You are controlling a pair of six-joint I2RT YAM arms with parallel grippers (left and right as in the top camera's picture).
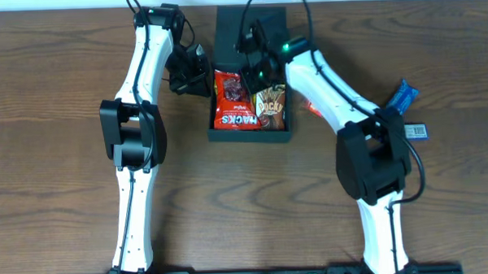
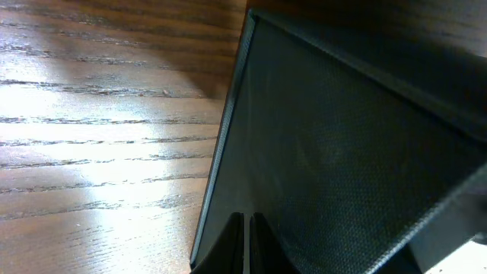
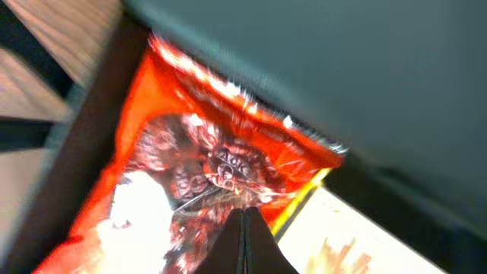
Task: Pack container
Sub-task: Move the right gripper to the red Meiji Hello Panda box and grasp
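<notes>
The dark greenish-black container [image 1: 250,137] stands at the back middle of the table with its flap lid [image 1: 230,25] open towards the far side. Inside lie a red snack packet [image 1: 233,101] and a brown Pocky packet [image 1: 270,105]. My left gripper [image 1: 199,73] is against the box's left outer wall. In the left wrist view its fingers [image 2: 248,222] are shut, tips at the dark wall [image 2: 327,152]. My right gripper [image 1: 254,70] hangs over the box's far part. Its fingers [image 3: 243,219] are shut and empty just above the red packet [image 3: 190,152].
A blue packet [image 1: 403,96] and a small white label card [image 1: 417,131] lie at the right. A bit of a red packet [image 1: 312,108] shows under my right arm. Wood table [image 1: 66,159] lies all around.
</notes>
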